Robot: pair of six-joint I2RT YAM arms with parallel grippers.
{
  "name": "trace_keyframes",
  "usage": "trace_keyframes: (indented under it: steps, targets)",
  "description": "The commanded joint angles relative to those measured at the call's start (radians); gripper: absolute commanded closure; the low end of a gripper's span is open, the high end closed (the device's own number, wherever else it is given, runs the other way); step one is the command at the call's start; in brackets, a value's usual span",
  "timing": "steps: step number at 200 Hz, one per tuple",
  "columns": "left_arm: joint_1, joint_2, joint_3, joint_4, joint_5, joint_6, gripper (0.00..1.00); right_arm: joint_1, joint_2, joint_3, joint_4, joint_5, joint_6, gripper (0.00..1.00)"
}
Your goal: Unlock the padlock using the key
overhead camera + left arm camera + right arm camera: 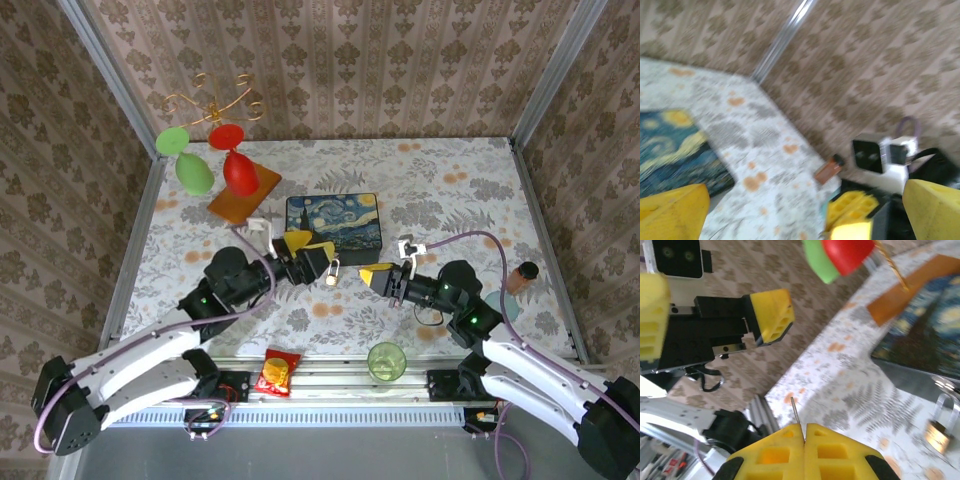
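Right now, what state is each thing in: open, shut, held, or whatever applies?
left gripper: open, holding nothing.
right gripper: shut on the key, whose thin tip sticks out.
padlock: shackle looks closed, though blurred; neither gripper holds it.
painted box: lid shut.
green cup: upright.

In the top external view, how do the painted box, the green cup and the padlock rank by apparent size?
1. painted box, clearly the largest
2. green cup
3. padlock, by far the smallest
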State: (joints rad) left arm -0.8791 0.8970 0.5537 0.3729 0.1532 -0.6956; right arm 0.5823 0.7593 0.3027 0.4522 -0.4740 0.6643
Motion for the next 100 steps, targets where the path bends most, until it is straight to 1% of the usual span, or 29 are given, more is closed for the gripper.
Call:
trace_keyframes:
  steps: [1,19,32,40,51,60,73,100]
  targets:
    - [0.014,0.053,-0.014,-0.217,-0.015,0.011,0.03,-0.013,-0.026,-0.001,-0.181,0.131,-0.039,1.00]
    - [0.017,0.131,0.007,-0.309,-0.040,0.059,0.06,-0.030,-0.032,-0.002,-0.250,0.197,-0.035,1.00]
    - [0.026,0.211,0.012,-0.322,-0.033,0.082,0.09,-0.046,-0.029,-0.010,-0.260,0.202,-0.032,1.00]
    - [0.037,0.260,0.009,-0.299,-0.014,0.080,0.11,-0.050,-0.029,-0.017,-0.250,0.196,-0.028,1.00]
    - [0.045,0.322,-0.005,-0.217,0.033,0.089,0.15,-0.052,-0.028,-0.025,-0.237,0.187,-0.022,1.00]
    - [0.046,0.368,-0.007,-0.165,0.048,0.094,0.17,-0.053,-0.026,-0.027,-0.236,0.183,-0.019,1.00]
    - [0.046,0.427,0.011,-0.138,0.042,0.115,0.18,-0.053,-0.028,-0.028,-0.239,0.177,-0.019,1.00]
    - [0.046,0.536,0.063,-0.137,-0.004,0.151,0.18,-0.053,-0.035,-0.040,-0.239,0.178,-0.017,1.00]
